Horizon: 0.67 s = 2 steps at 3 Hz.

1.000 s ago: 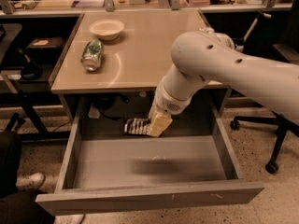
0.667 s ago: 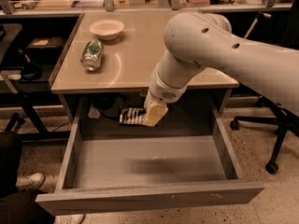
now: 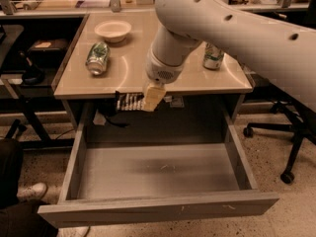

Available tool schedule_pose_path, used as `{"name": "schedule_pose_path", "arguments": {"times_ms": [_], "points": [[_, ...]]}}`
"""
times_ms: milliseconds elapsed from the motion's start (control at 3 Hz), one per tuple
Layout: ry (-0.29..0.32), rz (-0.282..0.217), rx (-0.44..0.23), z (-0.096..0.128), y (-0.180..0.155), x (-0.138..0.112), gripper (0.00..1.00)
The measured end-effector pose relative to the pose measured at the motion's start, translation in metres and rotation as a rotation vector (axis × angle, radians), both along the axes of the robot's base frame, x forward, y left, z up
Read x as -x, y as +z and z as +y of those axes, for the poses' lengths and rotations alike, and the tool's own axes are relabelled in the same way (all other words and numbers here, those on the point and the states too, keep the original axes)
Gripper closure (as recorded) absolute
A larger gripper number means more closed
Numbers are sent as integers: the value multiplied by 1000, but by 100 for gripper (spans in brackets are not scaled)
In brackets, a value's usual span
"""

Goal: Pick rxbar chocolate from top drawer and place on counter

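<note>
Dangling level with the counter's [image 3: 123, 80] front edge, the bar [image 3: 126, 101] is pinched at one end by the gripper [image 3: 148, 102], jaws closed tight on it, above the open drawer [image 3: 158, 209]. Up top: tipped can [image 3: 97, 58], bowl [image 3: 113, 30], upright can [image 3: 213, 57].
</note>
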<state>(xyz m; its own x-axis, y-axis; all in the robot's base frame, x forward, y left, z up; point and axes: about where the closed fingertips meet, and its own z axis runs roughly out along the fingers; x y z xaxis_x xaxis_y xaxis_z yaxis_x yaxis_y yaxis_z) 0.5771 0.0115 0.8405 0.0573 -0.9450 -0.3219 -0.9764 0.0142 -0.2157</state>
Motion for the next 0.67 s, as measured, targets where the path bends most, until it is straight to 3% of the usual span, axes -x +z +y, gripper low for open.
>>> {"name": "schedule_pose_path", "arguments": {"times_ms": [333,667], "points": [[-5,-36,43,19,27,-63,100],[-6,-46,32,21,33,-65,100]]}}
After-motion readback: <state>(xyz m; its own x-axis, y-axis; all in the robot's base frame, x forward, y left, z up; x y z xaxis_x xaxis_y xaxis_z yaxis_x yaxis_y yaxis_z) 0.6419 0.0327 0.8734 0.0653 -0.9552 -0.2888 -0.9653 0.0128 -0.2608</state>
